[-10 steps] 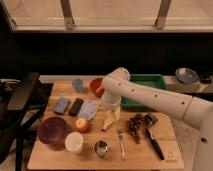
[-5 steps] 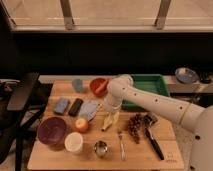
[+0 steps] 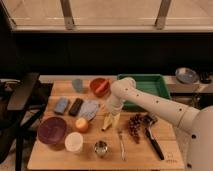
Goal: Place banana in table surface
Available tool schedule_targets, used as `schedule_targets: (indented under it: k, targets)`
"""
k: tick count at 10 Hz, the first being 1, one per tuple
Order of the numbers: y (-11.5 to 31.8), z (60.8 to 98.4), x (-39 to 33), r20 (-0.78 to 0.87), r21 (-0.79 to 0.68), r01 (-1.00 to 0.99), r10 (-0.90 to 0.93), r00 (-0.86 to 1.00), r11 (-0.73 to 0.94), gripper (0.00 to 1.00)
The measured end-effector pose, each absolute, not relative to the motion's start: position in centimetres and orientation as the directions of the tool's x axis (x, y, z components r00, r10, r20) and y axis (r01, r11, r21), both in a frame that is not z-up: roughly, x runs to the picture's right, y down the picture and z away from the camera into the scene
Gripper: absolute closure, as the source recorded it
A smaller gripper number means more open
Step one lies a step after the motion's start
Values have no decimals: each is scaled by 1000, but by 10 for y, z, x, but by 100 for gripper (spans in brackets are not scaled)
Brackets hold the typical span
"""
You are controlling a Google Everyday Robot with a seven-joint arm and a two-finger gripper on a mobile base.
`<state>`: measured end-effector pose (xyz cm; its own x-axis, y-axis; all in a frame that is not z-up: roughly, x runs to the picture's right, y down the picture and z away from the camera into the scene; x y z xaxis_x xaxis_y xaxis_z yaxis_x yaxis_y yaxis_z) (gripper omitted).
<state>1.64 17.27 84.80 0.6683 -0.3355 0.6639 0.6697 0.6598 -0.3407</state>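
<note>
Gripper [image 3: 112,114] hangs at the banana's [image 3: 107,123] upper end; whether it grips cannot be told. Banana seems steeply slanted, lower end down-left on the table surface [image 3: 55,156].

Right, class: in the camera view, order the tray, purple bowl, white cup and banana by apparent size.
1. Tray
2. Purple bowl
3. White cup
4. Banana, its top hidden by the gripper, so cup versus banana is unsure.

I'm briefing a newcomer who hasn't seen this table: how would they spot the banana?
On the wooden table surface, look in front of the green tray, under the claw. The banana there is pale yellow and tapered, unlike the round orange fruit beside it.
</note>
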Motion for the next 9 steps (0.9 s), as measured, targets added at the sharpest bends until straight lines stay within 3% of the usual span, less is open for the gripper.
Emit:
schedule_targets:
  k: [2,9]
  targets:
    - [178,853,19,663,-354,662,-322,676,660,31]
    - [172,844,16,653,-315,658,-347,673,684,97]
